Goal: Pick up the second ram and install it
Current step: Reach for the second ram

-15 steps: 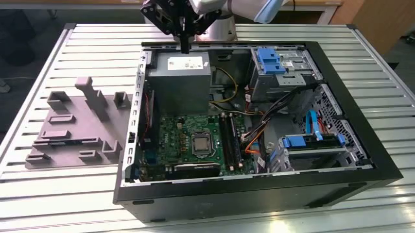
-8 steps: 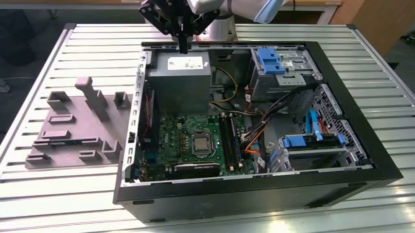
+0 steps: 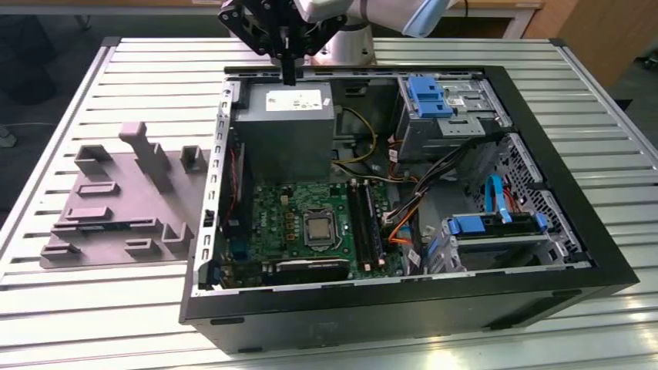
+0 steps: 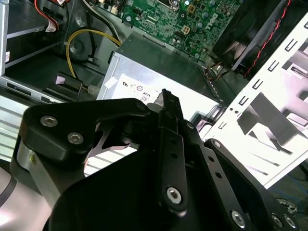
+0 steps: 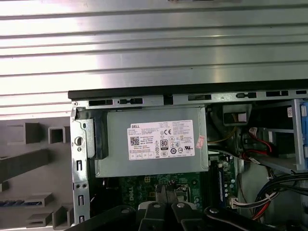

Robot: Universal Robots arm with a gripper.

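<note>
One tool (image 3: 289, 75) hangs over the one grey power supply (image 3: 283, 123) inside the open computer case (image 3: 411, 312). The tool is drawn narrow, almost together, and holds nothing. One dark blue strip, as it seems the second ram (image 5: 13, 203), lies in a groove of the one grey fixture plate (image 3: 113, 231) on the worktop (image 3: 596, 116), beside the case and well apart from the tool. Two black slot rails (image 3: 362, 220) run along the motherboard.

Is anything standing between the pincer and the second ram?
Yes. The pincer hangs above the power supply inside the case. The second ram appears to lie on the grey fixture plate outside, so the case's side wall stands between them.
</note>
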